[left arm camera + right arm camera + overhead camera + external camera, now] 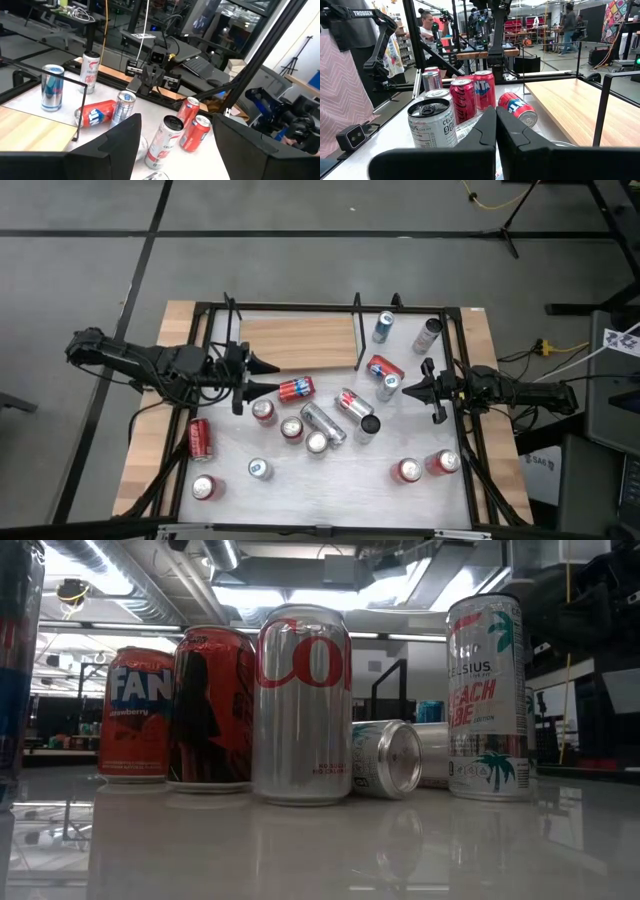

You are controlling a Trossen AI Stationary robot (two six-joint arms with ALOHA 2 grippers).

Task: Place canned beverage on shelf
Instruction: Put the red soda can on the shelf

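Note:
The shelf [300, 343] is a light-brown wooden board with thin black rails at the table's far left; it also shows in the right wrist view [570, 107]. Nothing stands on it. Several cans stand or lie on the whitish tabletop [340, 480]. A red and blue can [297, 389] lies on its side just ahead of my left gripper [264, 377], which is open and empty [176, 119]. My right gripper [407, 390] is shut and empty [495, 112] at the table's right, pointing at a red and blue lying can [517, 107].
A blue can [383, 327] and a white can [428, 335] are at the far right beside the shelf. Red cans [405, 470] stand near right, and others [200, 438] near left. The low view shows standing cans [303, 705] and a lying silver one [388, 758].

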